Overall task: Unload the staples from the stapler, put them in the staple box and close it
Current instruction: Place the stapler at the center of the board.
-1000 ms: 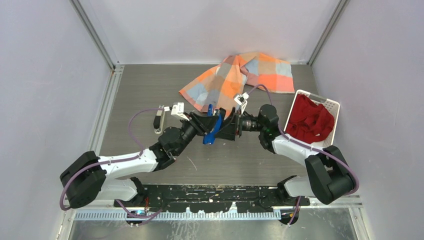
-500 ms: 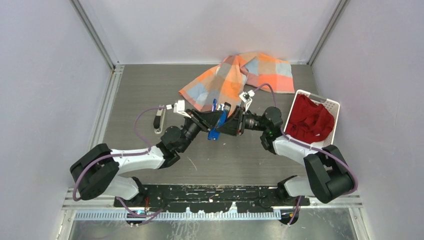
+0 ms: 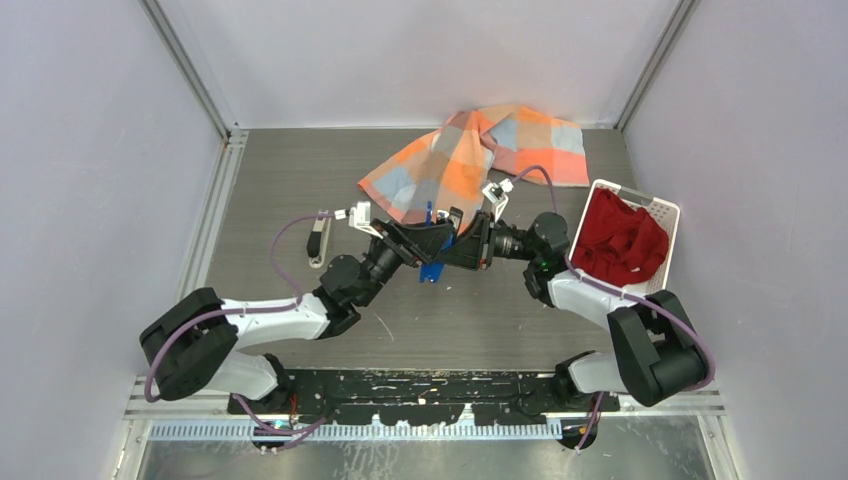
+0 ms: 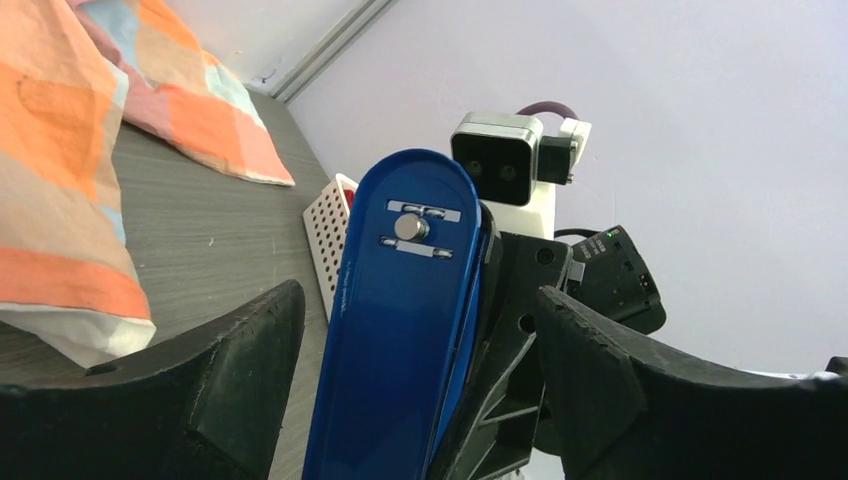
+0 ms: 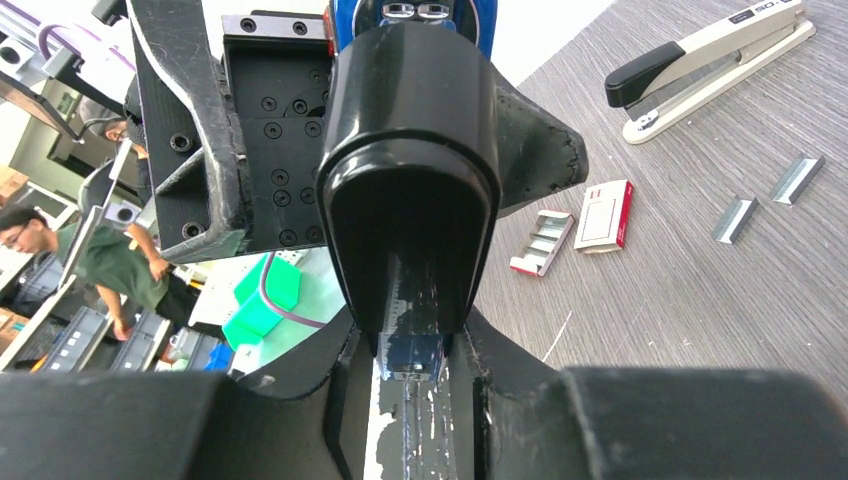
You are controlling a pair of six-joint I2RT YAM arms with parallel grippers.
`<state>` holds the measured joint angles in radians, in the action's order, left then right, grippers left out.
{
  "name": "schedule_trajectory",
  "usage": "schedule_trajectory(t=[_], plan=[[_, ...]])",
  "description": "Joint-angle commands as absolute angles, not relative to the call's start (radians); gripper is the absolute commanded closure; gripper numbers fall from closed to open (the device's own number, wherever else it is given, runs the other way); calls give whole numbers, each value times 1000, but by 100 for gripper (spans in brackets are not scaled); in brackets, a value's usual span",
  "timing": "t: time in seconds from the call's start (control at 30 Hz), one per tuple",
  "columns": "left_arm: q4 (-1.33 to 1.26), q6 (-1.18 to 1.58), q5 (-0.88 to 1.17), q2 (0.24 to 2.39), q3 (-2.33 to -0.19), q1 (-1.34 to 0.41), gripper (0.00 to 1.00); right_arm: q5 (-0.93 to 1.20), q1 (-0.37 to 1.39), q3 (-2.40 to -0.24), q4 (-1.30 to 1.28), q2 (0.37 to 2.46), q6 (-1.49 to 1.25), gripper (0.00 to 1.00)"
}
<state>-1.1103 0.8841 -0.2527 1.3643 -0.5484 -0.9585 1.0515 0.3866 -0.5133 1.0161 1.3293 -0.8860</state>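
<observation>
Top external, vs 1 s ago: the stapler [image 3: 435,262] has shifted a bit up and right, twd the check cloth [image 3: 500,140]. It's off the table [image 3: 300,180], btwn the two wrists. The left gripper [image 4: 418,300] was clamped on it then. Now its jaws stand wide apart, w/ a gap each side of the blue body in the left wrist view. The right gripper [image 5: 412,372] went the other way: wide then, now pinched on the stapler's narrow end, so it alone carries it. Long stapler [image 3: 317,240], basket [image 3: 662,208], red cloth [image 3: 620,245]: no change.

Materials/shapes:
- Stapler: slim glossy blue plastic, rounded end, flat underside w/ a silver rivet and small metal plate.
- Fingers [image 4: 230,380]: matte black, grainy, rough-edged.
- The staples [image 5: 735,218]: two short silver-grey channel-shaped strips, flat on the table, apart from each other. They're near a white-and-red packet [image 5: 605,215] and a small open box [image 5: 540,242] w/ silvery rows inside.
- Table: grey, fine wood-grain lines.
- Basket: white plastic, perforated wall; red cloth in it is soft, crumpled.
- Check cloth: orange/blue-grey/cream, rumpled.
- Long stapler: pale grey, black handle end.
</observation>
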Motion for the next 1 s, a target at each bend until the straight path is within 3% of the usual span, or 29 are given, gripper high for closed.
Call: schedule_trajectory(t=[0.0,0.23,0.33,0.43,0.53,0.67,0.8,0.97], plan=[[-1141,851,-281,1320,-525,-956,15,1066,361,-534,1087,1308,-862,99],[-1004,814,-290,1211,-485,-921,14,1087,280,-546,1034,1295,-827,99],[-870,750,-277,1114,-472,-902,13,1101,226,-576,864,1284,-694,99],[-569,675,-228,997,-512,-872,0,1094,176,-673,484,1266,-405,99],[-257,539,-132,918,-575,-832,0,958,146,-777,134,1248,-123,99],[104,432,-152,889,-640,-818,1,634,135,-865,-105,1246,105,99],[226,408,-199,864,-623,-819,0,334,125,-919,-196,1309,228,99],[254,405,-244,810,-584,-818,0,187,104,-993,-280,1399,298,98]])
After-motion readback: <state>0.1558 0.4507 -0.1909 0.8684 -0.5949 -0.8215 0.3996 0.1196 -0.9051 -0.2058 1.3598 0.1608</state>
